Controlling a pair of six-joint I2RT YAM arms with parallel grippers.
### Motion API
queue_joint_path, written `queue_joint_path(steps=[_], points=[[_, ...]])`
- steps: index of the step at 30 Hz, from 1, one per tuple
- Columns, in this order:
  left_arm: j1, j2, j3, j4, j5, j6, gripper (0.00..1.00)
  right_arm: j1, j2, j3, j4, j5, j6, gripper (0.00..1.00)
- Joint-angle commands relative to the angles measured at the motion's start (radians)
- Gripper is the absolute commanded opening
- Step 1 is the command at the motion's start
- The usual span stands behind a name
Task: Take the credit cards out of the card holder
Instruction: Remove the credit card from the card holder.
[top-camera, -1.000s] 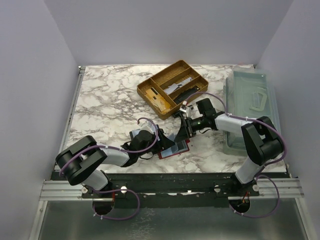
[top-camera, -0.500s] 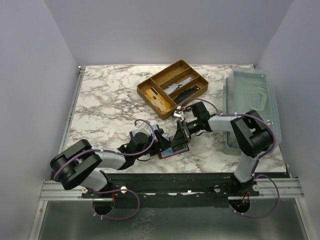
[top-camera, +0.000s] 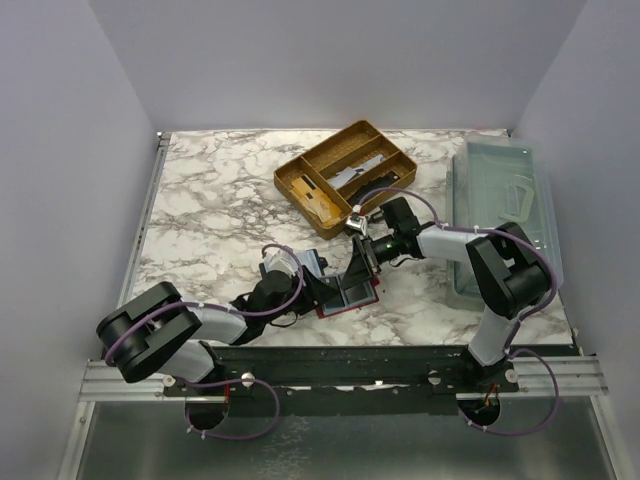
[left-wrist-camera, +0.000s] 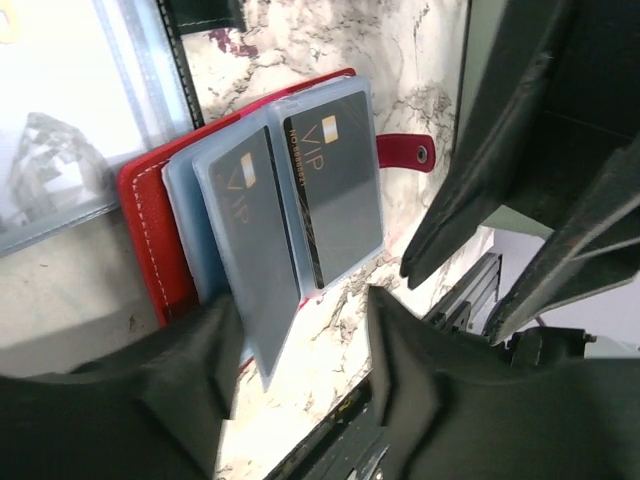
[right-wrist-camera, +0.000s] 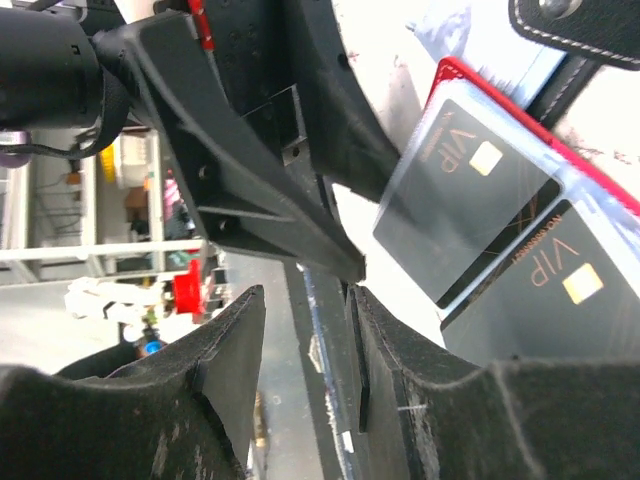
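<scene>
The red card holder (top-camera: 355, 297) lies open on the marble near the front edge, between my two grippers. In the left wrist view its red cover (left-wrist-camera: 142, 232) holds clear sleeves with two grey-blue credit cards marked VIP (left-wrist-camera: 335, 185) (left-wrist-camera: 245, 210). My left gripper (left-wrist-camera: 300, 345) is open; a lower sleeve corner pokes between its fingers. My right gripper (right-wrist-camera: 305, 330) is open and empty, just right of the holder. The right wrist view shows the same cards (right-wrist-camera: 465, 190) (right-wrist-camera: 545, 290) and the left gripper's fingers (right-wrist-camera: 250, 190) close by.
A golden-brown divided tray (top-camera: 300, 180) with small items stands at the back centre. A clear plastic bin (top-camera: 505, 215) sits along the right edge. The black front rail (top-camera: 340, 362) runs just below the holder. The holder's red snap strap (left-wrist-camera: 405, 153) lies on the marble.
My right gripper has moved a little left to the holder's right edge. My left wrist has shifted a little left. The holder stays open in the same place.
</scene>
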Motion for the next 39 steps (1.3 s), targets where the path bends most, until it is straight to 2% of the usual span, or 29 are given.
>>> queue_joint_path(steps=[1, 4, 6, 7, 17, 21, 25, 33, 39], points=[[0.003, 0.02, 0.016, 0.047, -0.031, -0.002, 0.45, 0.005, -0.07, 0.012, -0.068, 0.185, -0.109, 0.45], [0.01, 0.016, 0.006, 0.046, -0.045, -0.006, 0.26, 0.005, -0.067, 0.01, -0.075, 0.265, -0.123, 0.44], [0.011, 0.018, 0.001, 0.047, -0.046, 0.004, 0.04, 0.005, -0.056, 0.014, -0.08, 0.278, -0.125, 0.43], [0.011, 0.019, 0.0, 0.047, -0.043, 0.015, 0.0, 0.005, -0.051, 0.017, -0.084, 0.273, -0.126, 0.42], [0.01, -0.072, -0.057, 0.189, -0.007, 0.168, 0.0, -0.008, -0.055, 0.013, -0.059, 0.226, -0.079, 0.4], [0.011, -0.109, -0.068, 0.245, -0.007, 0.156, 0.0, -0.047, -0.062, 0.013, -0.045, 0.181, -0.057, 0.4], [0.011, -0.127, -0.064, 0.294, 0.033, 0.134, 0.0, -0.071, -0.082, -0.014, 0.015, 0.067, -0.029, 0.41], [0.012, -0.093, -0.062, 0.451, 0.066, 0.089, 0.0, -0.094, -0.112, -0.036, 0.088, -0.049, 0.021, 0.41], [0.012, -0.031, -0.059, 0.578, 0.088, 0.056, 0.0, -0.105, -0.119, -0.068, 0.211, -0.158, 0.117, 0.4]])
